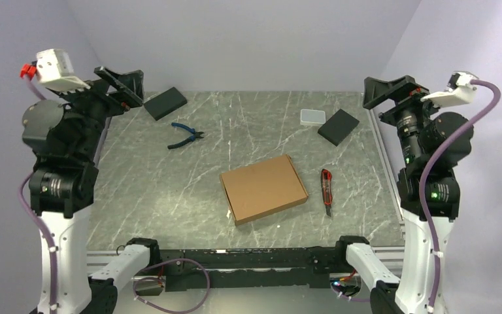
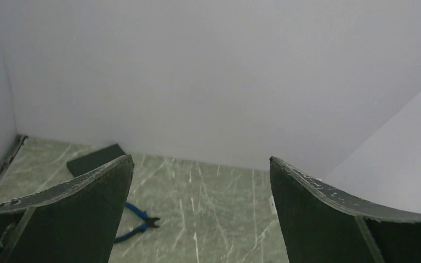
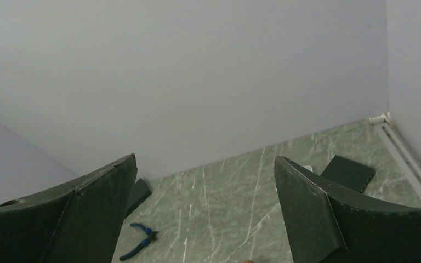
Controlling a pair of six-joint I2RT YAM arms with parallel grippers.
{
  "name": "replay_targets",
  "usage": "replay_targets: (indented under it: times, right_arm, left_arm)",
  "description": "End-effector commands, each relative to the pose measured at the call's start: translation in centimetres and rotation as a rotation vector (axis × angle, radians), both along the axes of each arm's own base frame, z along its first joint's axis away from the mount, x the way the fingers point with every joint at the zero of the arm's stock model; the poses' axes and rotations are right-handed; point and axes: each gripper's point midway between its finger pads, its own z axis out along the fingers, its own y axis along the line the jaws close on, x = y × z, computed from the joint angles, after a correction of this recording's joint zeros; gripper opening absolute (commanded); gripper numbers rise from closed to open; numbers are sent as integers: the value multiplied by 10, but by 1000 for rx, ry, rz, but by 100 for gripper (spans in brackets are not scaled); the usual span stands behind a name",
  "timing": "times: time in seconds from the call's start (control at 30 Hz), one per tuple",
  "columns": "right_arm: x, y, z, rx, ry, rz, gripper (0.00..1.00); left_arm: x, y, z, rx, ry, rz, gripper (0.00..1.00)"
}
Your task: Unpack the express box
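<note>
Marbled grey-green table (image 1: pixel 170 196), closed in by plain pale walls (image 1: pixel 255 39) at the back and on both sides. The box (image 1: pixel 263 188) is noted lying flat and shut, a little right of centre and toward the near edge, turned at a slant, with neither arm touching it. It is seen whole only from above. A brown sliver at the bottom edge of the right wrist view is too small to be told. One box is counted. Two black blocks are counted: the left block (image 1: pixel 165 103) at the far left corner and the right block (image 1: pixel 338 126) at the far right. One white case (image 1: pixel 312 117) is set just beside the right block, on its left. One pair of blue-handled pliers (image 1: pixel 186 135) is laid near the left block, well apart from the box. One red-and-black knife (image 1: pixel 327 191) is laid just right of the box, apart from it. The left gripper (image 1: pixel 121 85) is held high over the far left corner with its jaws spread wide and nothing between them. The right gripper (image 1: pixel 392 91) is held likewise over the far right. From the left wrist, only the left block and the pliers are shown beneath the fingers. From the right wrist, the pliers, both blocks and a light rail (image 3: pixel 403 150) along the table's right edge are shown, the left block partly hidden behind a finger.
</note>
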Motion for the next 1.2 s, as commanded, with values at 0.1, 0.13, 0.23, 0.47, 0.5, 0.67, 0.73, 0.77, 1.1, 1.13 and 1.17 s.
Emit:
replay_targets:
  times: [0.1,0.13,0.23,0.47,0.5,0.67,0.73,0.77,1.1,1.13,1.17]
  right_arm:
    - [27,20,-27,42,112,108,100]
    - [32,23,-34,46,144,121,100]
    - [53,35,-59,83,262,110,100]
    - [86,97,-121,2,500,139,100]
    - [89,110,-133,7,527,178,100]
    - [88,164,-185,5,658,355,100]
    - [84,177,-207,-17,714,385,100]
    - [81,182,-217,-28,737,405,100]
    - [30,203,-318,-95,1030,592,100]
    - [24,203,-323,-90,1046,602,100]
    - [19,201,-329,-82,1067,592,100]
  left_arm:
    - [31,-9,-49,-13,177,-28,99]
    - [36,-13,-59,-8,210,-44,99]
    - [52,-28,-87,18,306,-123,99]
    - [74,-46,-153,5,522,-210,99]
    - [75,-46,-162,-1,552,-210,99]
    - [82,-50,-208,-31,681,-218,99]
    - [85,-52,-226,-47,731,-227,99]
    - [86,-55,-233,-56,748,-245,99]
    - [118,-91,-296,-212,889,-569,99]
    - [123,-97,-299,-226,898,-609,99]
    - [129,-103,-303,-243,907,-656,99]
